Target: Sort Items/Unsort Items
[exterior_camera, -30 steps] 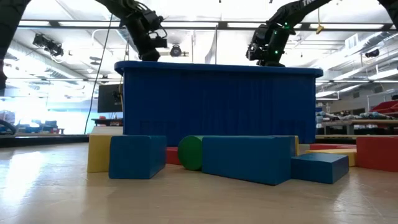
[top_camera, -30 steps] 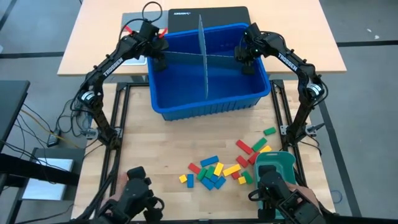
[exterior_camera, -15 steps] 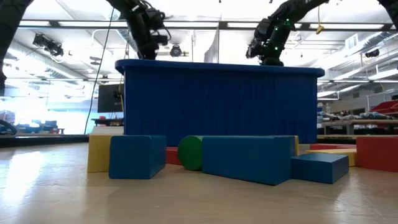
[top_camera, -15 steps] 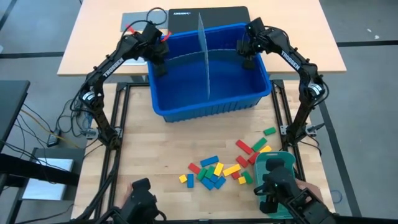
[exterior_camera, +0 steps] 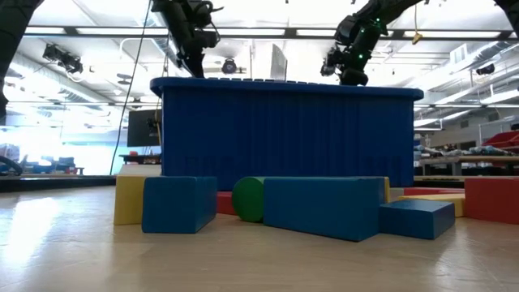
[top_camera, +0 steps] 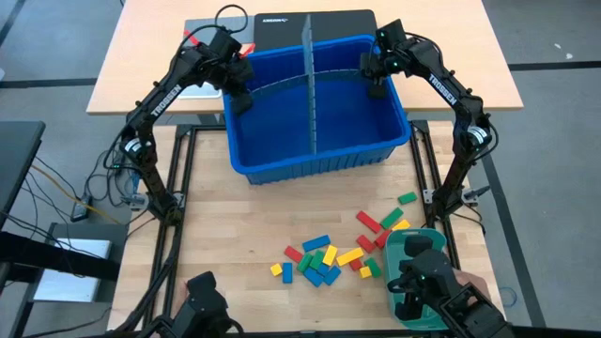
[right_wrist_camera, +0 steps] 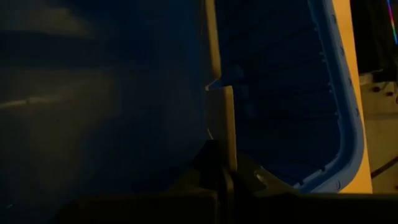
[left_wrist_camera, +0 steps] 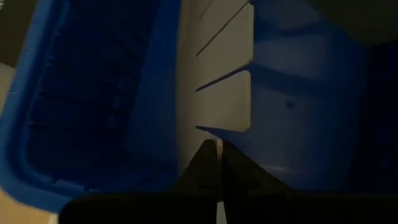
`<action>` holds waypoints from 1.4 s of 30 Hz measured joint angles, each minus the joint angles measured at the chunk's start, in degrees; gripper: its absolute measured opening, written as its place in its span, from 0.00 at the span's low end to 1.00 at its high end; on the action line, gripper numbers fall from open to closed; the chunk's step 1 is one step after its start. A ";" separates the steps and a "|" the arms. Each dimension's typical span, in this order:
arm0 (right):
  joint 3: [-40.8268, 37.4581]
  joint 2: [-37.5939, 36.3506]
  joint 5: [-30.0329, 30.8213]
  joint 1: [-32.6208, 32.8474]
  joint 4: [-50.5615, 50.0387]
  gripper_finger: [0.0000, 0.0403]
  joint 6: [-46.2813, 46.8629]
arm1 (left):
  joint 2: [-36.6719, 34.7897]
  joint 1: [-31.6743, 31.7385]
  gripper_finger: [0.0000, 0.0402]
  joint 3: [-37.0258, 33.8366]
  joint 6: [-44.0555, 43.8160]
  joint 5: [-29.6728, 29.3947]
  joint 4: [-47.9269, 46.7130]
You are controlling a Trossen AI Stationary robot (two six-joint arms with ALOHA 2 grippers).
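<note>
Wooden counter up front, with the blocks scattered loose on its near part, none in the bin. Teal tray just beside them at the near right corner.

Farther back, blue bin, holding two grey slotted sheets crossed: long sheet running near to far, cross sheet spanning side to side.

Left claw pinched shut on the cross sheet's left end, close to the bin wall. Right claw pinched shut on its right end. No blocks held by either.

Judged step: handling the cross sheet where its slots mesh with the long one.

- Move both ends together and level, or risk jamming the sheet in the slot.
- Go straight up or down along the slot, never sideways, or risk bending or tipping the long sheet.
- Grip thin stock firmly but watch for bowing between the two claws.
- Stay clear of the bin rim with the wrists.
- Leave the blocks alone until the sheets are settled.
</note>
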 joint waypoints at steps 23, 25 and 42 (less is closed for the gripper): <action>0.01 0.02 -2.69 0.89 -4.59 0.00 0.98 | 0.22 1.44 0.01 0.35 0.30 -5.64 0.94; 0.01 0.02 -2.82 0.89 -4.92 0.00 1.05 | 0.27 1.45 0.01 1.04 0.20 -4.09 -1.20; -0.09 -1.11 -5.37 0.96 -8.83 0.00 1.50 | 1.72 2.58 0.01 2.80 -0.06 -5.16 -2.79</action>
